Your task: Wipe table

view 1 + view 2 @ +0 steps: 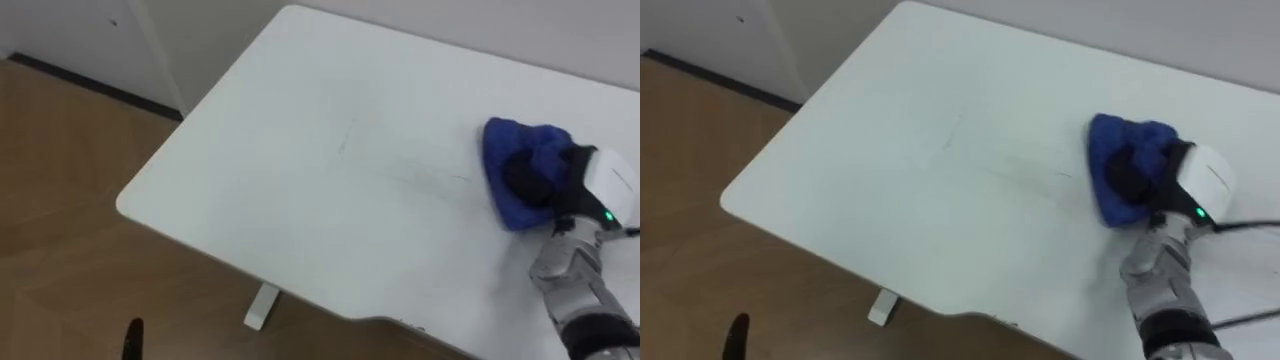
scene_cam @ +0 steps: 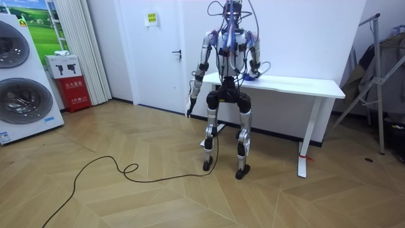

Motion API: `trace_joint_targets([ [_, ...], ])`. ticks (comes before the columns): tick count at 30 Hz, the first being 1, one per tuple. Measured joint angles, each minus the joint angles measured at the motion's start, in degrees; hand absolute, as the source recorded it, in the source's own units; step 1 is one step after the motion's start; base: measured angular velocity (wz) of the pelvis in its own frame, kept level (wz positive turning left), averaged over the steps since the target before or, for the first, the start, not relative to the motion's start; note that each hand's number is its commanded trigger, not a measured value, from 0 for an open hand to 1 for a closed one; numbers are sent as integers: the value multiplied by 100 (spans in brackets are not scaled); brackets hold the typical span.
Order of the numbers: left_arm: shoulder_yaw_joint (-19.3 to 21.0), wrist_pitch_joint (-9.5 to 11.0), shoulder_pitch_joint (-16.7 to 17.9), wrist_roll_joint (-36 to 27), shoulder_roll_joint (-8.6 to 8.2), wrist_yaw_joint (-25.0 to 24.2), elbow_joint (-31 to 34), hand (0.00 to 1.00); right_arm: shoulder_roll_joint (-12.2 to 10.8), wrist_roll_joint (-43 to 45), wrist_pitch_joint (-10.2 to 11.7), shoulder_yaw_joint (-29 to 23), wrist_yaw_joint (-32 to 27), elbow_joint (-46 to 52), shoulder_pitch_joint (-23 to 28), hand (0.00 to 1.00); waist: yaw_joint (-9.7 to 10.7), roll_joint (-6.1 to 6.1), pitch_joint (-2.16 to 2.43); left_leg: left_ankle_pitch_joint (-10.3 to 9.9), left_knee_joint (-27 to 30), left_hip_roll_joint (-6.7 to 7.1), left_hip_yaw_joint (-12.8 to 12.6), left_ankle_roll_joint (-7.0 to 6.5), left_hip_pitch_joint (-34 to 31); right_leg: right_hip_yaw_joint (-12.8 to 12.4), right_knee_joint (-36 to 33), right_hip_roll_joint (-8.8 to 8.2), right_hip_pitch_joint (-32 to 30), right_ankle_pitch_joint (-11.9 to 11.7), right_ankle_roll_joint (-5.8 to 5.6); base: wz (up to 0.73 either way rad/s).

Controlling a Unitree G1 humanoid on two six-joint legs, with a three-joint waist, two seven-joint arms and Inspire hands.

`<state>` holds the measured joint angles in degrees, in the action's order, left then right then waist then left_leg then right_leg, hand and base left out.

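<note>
Right hand [image 1: 528,172] rests on the cloth [image 1: 503,150] at about three o'clock in my head view. Its fingers sink into the bunched blue folds, so I cannot tell whether they clutch the fabric or press it flat. Left hand [image 2: 189,109] hangs by the hip in the room view, too small for me to read.

Biggest thing first: the table [image 1: 300,210]. Its white top runs bare from the cloth out toward nine and ten o'clock, so I judge most of the wiping is yet to do and long strokes have plenty of room. I'd keep weight on the palm and sweep toward nine o'clock in overlapping lanes. I'd also try to flatten the cloth, since a wad touches little surface.

Edges next. The near edge runs from the corner at nine o'clock down toward six, with floor [image 1: 60,200] below, and a stroke carried past it could drop the cloth. I'd stop each pass short of that lip.

Smallest: faint grey streaks [image 1: 345,135] at ten o'clock from the cloth, my first target.
</note>
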<state>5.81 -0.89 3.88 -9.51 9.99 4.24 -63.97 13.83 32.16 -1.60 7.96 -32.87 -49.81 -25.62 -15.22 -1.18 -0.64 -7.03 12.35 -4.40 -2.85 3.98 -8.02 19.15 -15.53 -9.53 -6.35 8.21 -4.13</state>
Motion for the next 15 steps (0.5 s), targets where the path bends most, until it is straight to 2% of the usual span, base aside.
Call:
trace_joint_targets([
  [2, -103, -50, -104, 8, -20, -21, 12, 0, -134, -31, 39, 385, 99, -6, -393, 100, -236, -118, -67, 55, -83, 9, 47, 9, -57, -9, 52, 19, -77, -10, 3, 12],
  [4, -175, -50, -54, 4, 3, -19, 16, 0, -210, -53, 60, 487, 102, -63, -536, 100, -405, -152, -63, 51, -94, 16, 114, 5, -76, 18, 182, 47, -25, -48, -11, 25],
  [6, -171, -59, 32, -16, 25, -15, 15, 0, -236, -17, 195, 486, 69, -170, -524, 100, -404, -137, -72, 47, -84, 38, 238, -1, -79, 192, 203, 33, 65, -58, -23, 34],
  [8, -148, -85, 254, -176, 60, 35, 137, 0, -239, -124, 480, 445, -189, -385, -168, 100, -379, -135, -72, 45, -82, 47, 266, -5, -62, 304, 256, 32, 172, -58, -23, 25],
  [9, -142, -87, 307, -209, 65, 48, 148, 0, -237, -147, 584, 441, -304, -379, -59, 100, -332, -122, -74, 44, -77, 57, 266, -6, -50, 335, 299, 30, 224, -58, -23, 30],
  [11, 65, -107, 436, -154, 82, 96, 157, 0, -228, -120, 983, 305, -660, -381, 338, 100, -15, -85, -60, 41, -65, 91, 248, -10, 10, 483, 424, 18, 433, -51, -34, 34],
  [13, 120, -102, 500, -161, 148, 240, 157, 0, -193, -66, 1199, 40, -869, -404, 676, 100, 217, -89, -52, 37, -75, 110, 157, -18, 91, 507, 506, 5, 569, -34, -64, 14],
  [14, 235, -76, 547, -152, 182, 298, 157, 0, -132, -61, 1338, -260, -1011, -405, 965, 100, 369, -98, -29, 16, -94, 117, 131, -49, 140, 506, 508, -2, 611, -15, -94, 5],
  [15, 276, -59, 575, -147, 206, 317, 157, 0, -88, -74, 1365, -400, -1079, -409, 1107, 100, 443, -108, -14, 12, -97, 122, 121, -53, 153, 501, 510, -7, 627, -8, -105, -4],
])
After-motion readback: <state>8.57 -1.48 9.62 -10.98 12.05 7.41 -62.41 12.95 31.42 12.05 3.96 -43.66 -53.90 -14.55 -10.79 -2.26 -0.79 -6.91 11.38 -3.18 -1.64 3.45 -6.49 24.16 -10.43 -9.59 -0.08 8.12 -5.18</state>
